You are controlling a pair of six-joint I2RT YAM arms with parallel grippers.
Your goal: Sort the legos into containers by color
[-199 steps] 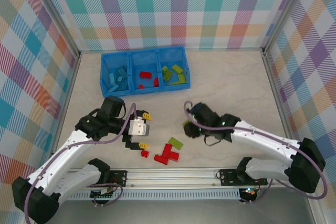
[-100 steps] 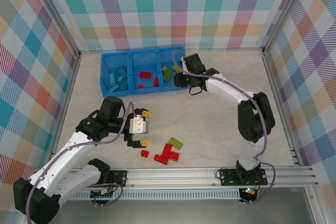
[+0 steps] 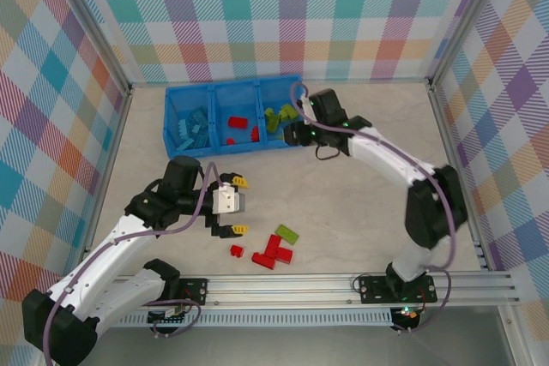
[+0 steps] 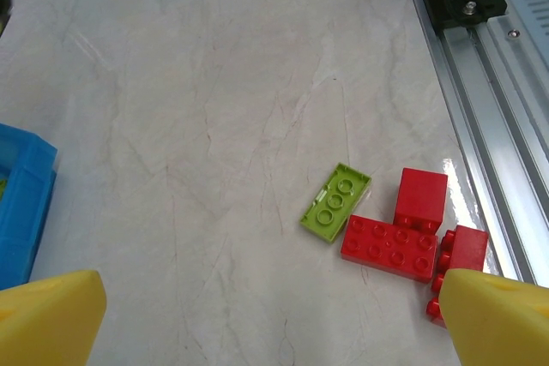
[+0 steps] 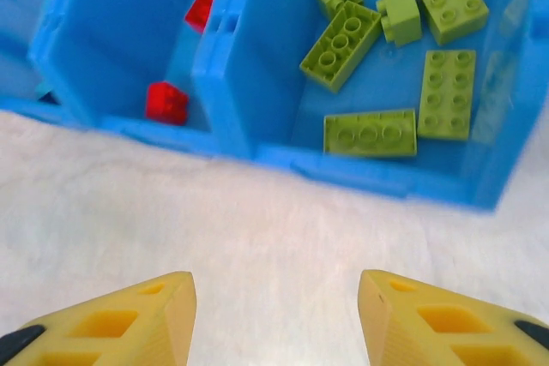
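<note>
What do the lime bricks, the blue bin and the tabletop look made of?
Lime bricks: moulded plastic, smooth with a slight sheen, crisp studs. Blue bin: likely plastic too, uniform colour, moulded dividers. Tabletop: marble-look veining, satin; possibly laminate rather than stone.

A bright blue bin tray of three joined compartments sits by the far edge of the surface. Blue legos fill its left compartment, red legos the middle, and six lime legos the right. Toward the near edge lie a lime brick, upside down, and clustered red bricks just beside it.
</note>
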